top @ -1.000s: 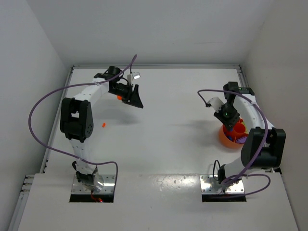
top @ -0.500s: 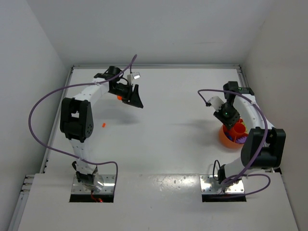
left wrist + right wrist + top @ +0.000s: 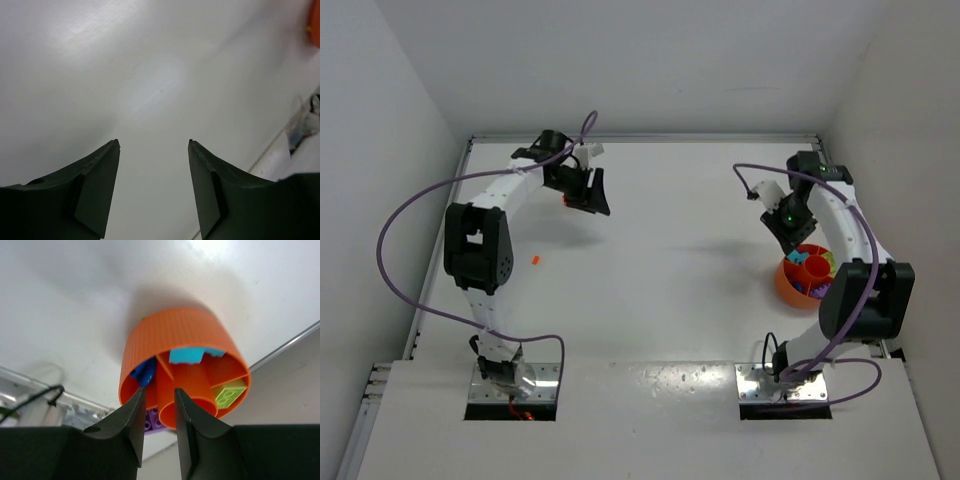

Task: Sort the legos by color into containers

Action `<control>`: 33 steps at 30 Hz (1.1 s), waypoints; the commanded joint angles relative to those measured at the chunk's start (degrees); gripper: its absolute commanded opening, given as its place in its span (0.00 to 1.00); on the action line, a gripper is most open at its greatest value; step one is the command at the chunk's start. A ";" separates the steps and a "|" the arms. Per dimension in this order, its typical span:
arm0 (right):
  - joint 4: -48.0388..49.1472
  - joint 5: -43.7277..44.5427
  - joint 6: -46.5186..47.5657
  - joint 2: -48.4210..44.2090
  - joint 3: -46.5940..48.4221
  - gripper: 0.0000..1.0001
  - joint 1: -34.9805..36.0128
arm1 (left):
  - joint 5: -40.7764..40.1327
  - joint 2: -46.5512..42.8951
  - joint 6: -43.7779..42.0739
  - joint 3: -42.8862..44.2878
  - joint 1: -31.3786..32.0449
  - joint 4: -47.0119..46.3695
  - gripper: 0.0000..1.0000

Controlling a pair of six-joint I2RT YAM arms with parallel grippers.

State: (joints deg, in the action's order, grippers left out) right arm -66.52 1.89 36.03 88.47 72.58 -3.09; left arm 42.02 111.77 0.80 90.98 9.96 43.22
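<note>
1. Bowl [image 3: 786, 287]: round, orange, w/ dividers + centre tube [image 3: 189, 377]. It sits on table [image 3: 670, 270].
2. R gripper [image 3: 159, 392] hovers just over the bowl, toward its far rim in top view. Jaws only a narrow slit apart, nothing btwn them.
3. In the bowl (R wrist view):
   - blue brick [image 3: 145, 372] in compartment left of tube
   - teal brick [image 3: 186, 355] in the far compartment
   - yellow-green brick [image 3: 227, 392] in compartment right of tube
   - purple brick [image 3: 152, 419] in the near compartment, partly hidden by fingers [image 3: 122, 427]
4. L gripper [image 3: 153, 142] is well apart from the bowl, across the table. Jaws moderately wide, empty, only bare table showing btwn them.
5. Orange brick [image 3: 565, 199] lies just beside L gripper, on the side away from the bowl. Touching or not: can't tell.
6. 2nd orange brick [image 3: 535, 260] lies loose on table, also well apart from the bowl.
</note>
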 commanded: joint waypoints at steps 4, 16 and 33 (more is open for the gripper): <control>1.65 -9.53 -9.66 4.43 10.22 0.33 2.47 | -25.73 3.36 1.66 11.58 -1.96 -0.86 0.63; 2.80 -11.91 -10.81 9.09 15.93 0.45 6.08 | -31.12 16.72 -34.59 25.21 -5.82 9.07 0.75; 2.80 -10.77 -10.81 9.62 16.46 0.50 8.80 | -16.55 20.51 -52.91 30.47 -8.55 14.60 0.75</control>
State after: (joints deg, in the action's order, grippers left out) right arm -64.51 -9.02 25.65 98.24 86.85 4.78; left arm 17.50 131.68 -47.20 117.67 1.98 55.53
